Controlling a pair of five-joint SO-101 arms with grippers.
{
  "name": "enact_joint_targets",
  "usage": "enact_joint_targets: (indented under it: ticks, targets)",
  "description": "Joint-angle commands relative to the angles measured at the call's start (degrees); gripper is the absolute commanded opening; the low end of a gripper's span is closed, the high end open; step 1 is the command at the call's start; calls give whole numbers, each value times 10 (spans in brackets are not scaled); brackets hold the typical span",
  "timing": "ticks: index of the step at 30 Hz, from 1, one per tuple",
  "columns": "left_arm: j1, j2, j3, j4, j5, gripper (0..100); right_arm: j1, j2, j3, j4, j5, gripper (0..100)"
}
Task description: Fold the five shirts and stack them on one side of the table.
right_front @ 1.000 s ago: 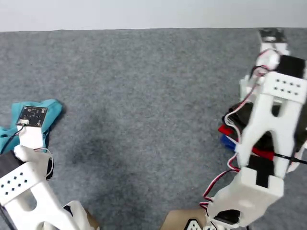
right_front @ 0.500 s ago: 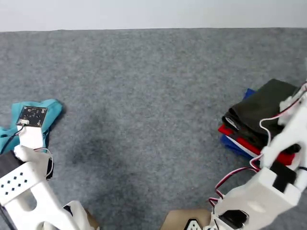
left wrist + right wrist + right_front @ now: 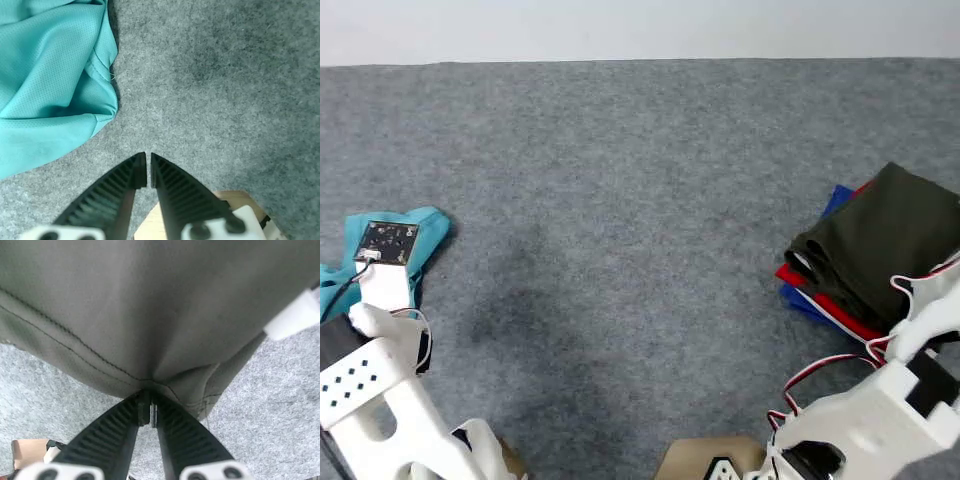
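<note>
Where the high view's right edge cuts it off, the stack (image 3: 850, 280) sits on the grey counter (image 3: 640, 180): dark shirt (image 3: 885, 240) on top, red shirt (image 3: 825, 302) under it, blue shirt (image 3: 837, 198) at the bottom. The stack's long axis runs diag., from the counter's middle toward the far right. The dark shirt's rolled fold end points at the counter's centre, w/ red + blue edges peeking out beneath that end.

The teal shirt (image 3: 425, 230) lies unfolded and bunched at the counter's left edge, well apart from the stack. It runs off the picture, w/ one rounded corner pointing toward the far side.

L arm (image 3: 380, 390) is at near left, forearm angled up from the near edge, wrist over the teal shirt. L gripper (image 3: 148, 162) has its jaws pressed almost together w/ a thin slit btwn and nothing in them. The tips are over bare counter just beside the teal hem.

R arm (image 3: 865, 430) is at the near right corner, folded low, wrist beside the stack's near side. Its wires (image 3: 820, 365) loop close to the red edge. R gripper (image 3: 150, 407) has its jaws pressed together, tips right at the dark shirt's stitched hem. Can't tell if any cloth is nipped.

A tan cardboard piece (image 3: 705, 460) sits at the near edge btwn the arm bases.
</note>
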Motion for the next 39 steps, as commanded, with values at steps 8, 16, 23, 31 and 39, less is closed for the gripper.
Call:
enact_joint_targets:
  ticks: [8,16,23,31,39]
  targets:
    - [4,-12,-1,-10,-2,22,-58,-184,-11,-33,5,9]
    - [4,-12,-1,-7,-2,22,-41,-116,-10,-98,6,9]
    - [4,-12,-1,-7,-2,22,22,-59,-7,-72,12,9]
    - [4,-11,-1,-10,-2,22,83,-27,-11,-14,84,9]
    - [4,-11,-1,-11,-2,22,44,-122,-93,6,83,9]
